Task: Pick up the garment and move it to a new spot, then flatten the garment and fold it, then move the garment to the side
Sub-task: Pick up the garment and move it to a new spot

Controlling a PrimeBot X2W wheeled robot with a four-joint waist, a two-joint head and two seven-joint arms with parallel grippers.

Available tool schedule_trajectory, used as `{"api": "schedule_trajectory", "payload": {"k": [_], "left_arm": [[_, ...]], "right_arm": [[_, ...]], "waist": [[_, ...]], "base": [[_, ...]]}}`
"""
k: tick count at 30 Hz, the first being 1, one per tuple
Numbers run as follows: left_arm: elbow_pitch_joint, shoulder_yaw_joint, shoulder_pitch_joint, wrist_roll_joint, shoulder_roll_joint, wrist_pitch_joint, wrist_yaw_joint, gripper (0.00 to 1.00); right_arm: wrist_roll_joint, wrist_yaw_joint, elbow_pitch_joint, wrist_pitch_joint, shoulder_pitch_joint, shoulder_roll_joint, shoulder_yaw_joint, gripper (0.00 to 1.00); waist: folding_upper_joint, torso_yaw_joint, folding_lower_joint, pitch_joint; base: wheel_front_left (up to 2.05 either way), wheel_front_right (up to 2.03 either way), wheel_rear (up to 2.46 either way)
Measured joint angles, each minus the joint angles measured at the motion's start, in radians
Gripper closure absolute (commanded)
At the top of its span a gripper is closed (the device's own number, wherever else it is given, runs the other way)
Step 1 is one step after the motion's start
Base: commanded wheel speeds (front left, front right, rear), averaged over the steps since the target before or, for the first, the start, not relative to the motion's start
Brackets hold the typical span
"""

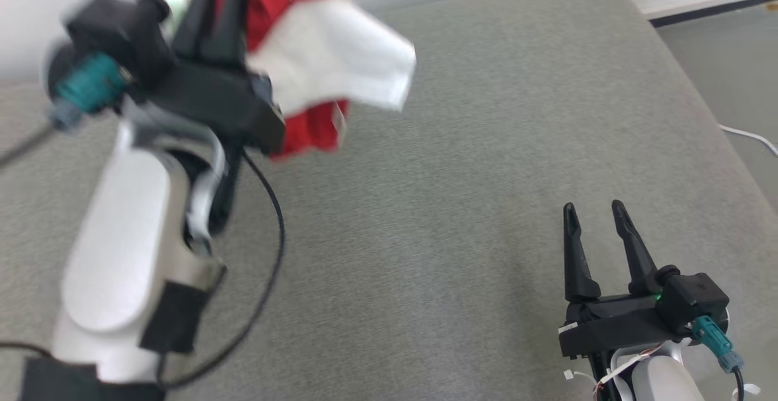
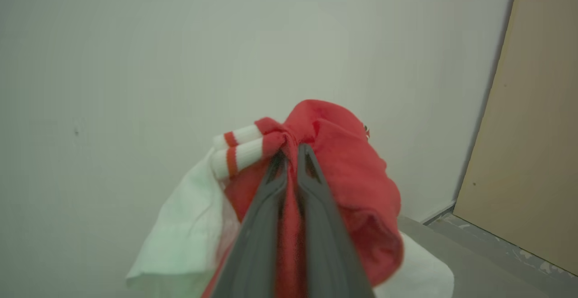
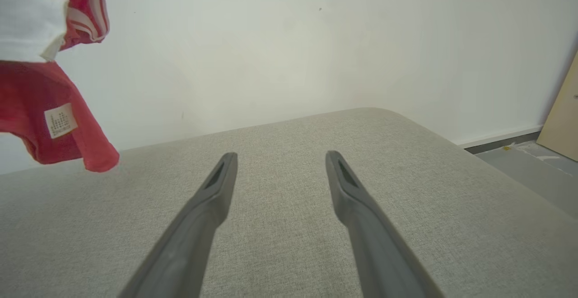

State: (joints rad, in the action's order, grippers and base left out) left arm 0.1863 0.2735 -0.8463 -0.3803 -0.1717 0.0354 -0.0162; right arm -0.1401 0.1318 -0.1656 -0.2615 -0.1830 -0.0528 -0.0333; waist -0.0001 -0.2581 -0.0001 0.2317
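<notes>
We hold the red-and-white garment (image 2: 347, 167) bunched in our left gripper (image 2: 292, 152), clamped on it above the grey cushion (image 1: 462, 219), right gripper (image 1: 594, 208) spread and empty; seemingly soft, light and floppy, it wants gripping by its edges.

You had the grey padded surface (image 1: 462, 194) free ahead of the right gripper (image 1: 594, 206); only the hanging garment (image 1: 328, 67) and left arm (image 1: 121, 249) blocked your far left.
</notes>
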Motion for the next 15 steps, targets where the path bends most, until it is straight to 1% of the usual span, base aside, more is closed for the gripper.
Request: {"api": "schedule_trajectory", "payload": {"k": [2, 5, 10, 14, 15], "left_arm": [[0.02, 0.011, 0.058, -0.013, 0.019, -0.01, 0.008, 1.0], [0.083, 0.046, 0.142, -0.002, 0.028, -0.033, 0.009, 1.0], [0.216, 0.083, 0.247, -0.007, 0.059, -0.08, 0.015, 1.0], [0.33, 0.138, 0.28, -0.003, 0.081, -0.1, -0.003, 1.0], [0.354, 0.159, 0.281, 0.016, 0.085, -0.111, -0.004, 0.74]], "right_arm": [[-0.003, 0.0, 0.002, 0.0, 0.0, 0.001, 0.004, 0.0], [-0.011, 0.0, 0.002, 0.0, 0.0, 0.0, 0.006, 0.0], [-0.011, 0.0, -0.011, 0.0, -0.005, 0.001, 0.013, 0.0], [-0.011, 0.0, -0.016, 0.0, -0.009, 0.001, 0.02, 0.0], [-0.011, 0.0, -0.017, 0.0, -0.01, 0.0, 0.021, 0.0]], "waist": [[0.0, -0.018, 0.0, 0.001], [0.0, -0.038, 0.0, 0.008], [0.0001, -0.045, 0.0003, 0.02], [0.0, -0.036, 0.0001, 0.014], [0.0001, -0.032, 0.0001, 0.012]], "base": [[0.0, 0.0, 0.0], [0.0, 0.0, 0.0], [0.0, 0.0, 0.0], [0.0, 0.0, 0.0], [0.0, 0.0, 0.0]]}}
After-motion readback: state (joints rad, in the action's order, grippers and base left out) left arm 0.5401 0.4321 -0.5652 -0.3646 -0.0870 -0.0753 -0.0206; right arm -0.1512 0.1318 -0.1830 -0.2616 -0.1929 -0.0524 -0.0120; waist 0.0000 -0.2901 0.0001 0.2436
